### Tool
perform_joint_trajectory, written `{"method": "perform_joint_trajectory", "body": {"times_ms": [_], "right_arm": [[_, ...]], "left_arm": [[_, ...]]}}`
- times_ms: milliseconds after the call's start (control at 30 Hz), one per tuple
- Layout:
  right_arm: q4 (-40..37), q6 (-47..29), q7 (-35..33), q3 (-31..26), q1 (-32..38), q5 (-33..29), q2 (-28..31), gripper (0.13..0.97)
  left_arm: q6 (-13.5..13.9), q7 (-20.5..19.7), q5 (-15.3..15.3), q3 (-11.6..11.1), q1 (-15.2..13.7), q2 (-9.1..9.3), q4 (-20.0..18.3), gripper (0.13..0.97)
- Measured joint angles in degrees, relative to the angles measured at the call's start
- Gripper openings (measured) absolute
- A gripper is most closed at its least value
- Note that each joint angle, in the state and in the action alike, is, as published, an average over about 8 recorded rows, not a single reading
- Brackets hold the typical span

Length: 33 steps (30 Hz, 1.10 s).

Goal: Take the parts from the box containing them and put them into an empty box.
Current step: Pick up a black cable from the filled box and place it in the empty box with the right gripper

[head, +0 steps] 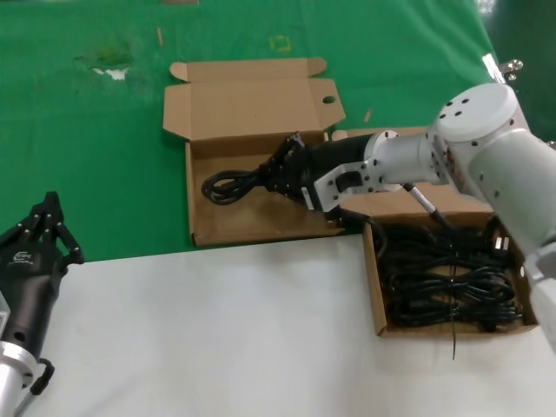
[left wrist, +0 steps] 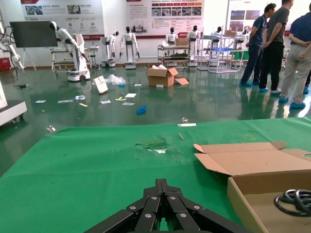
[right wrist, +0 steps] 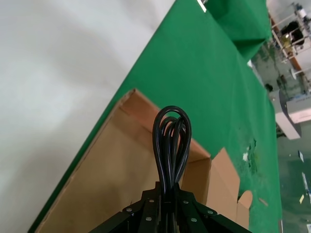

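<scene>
Left gripper sits nearest, raised at the robot's left over the white tabletop. Its black fingers meet at a point in the left wrist view, pressed together with nothing between them.

Further out on the right, the full box rests on the white surface, its far part hidden under the right arm. A tangle of black cables fills it; individual bundles cannot be separated out from here.

Beyond that, on the green cloth, the second box lies with its flap lid folded back flat, a round hole showing near the lid's right edge. The two boxes stand just beside each other, corner near corner.

The right arm reaches across to the robot's left, putting the right gripper inside this second box. Its fingers are clamped tight on one coiled cable, whose looped end sticks out past the fingertips toward the box's left wall. The loop looks to be touching or just above the box floor; cannot tell which.

Farthest off, in the left wrist view, a hall floor with people and other robots.
</scene>
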Motion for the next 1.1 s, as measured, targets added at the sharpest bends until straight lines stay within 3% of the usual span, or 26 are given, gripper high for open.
{"method": "perform_joint_trajectory", "body": {"times_ms": [333, 733, 1100], "right_arm": [[-10.33, 5.72, -9.31, 2.77, 2.59, 0.81, -4.83, 0.173], [-11.84, 10.03, -12.47, 3.38, 2.25, -0.39, -5.87, 0.173], [-11.78, 9.71, -12.57, 4.39, 2.28, -0.60, -5.40, 0.247]], "left_arm": [[0.00, 0.00, 0.00, 0.00, 0.00, 0.00, 0.00, 0.140], [0.00, 0.00, 0.00, 0.00, 0.00, 0.00, 0.00, 0.140], [0.00, 0.00, 0.00, 0.00, 0.00, 0.00, 0.00, 0.140]]}}
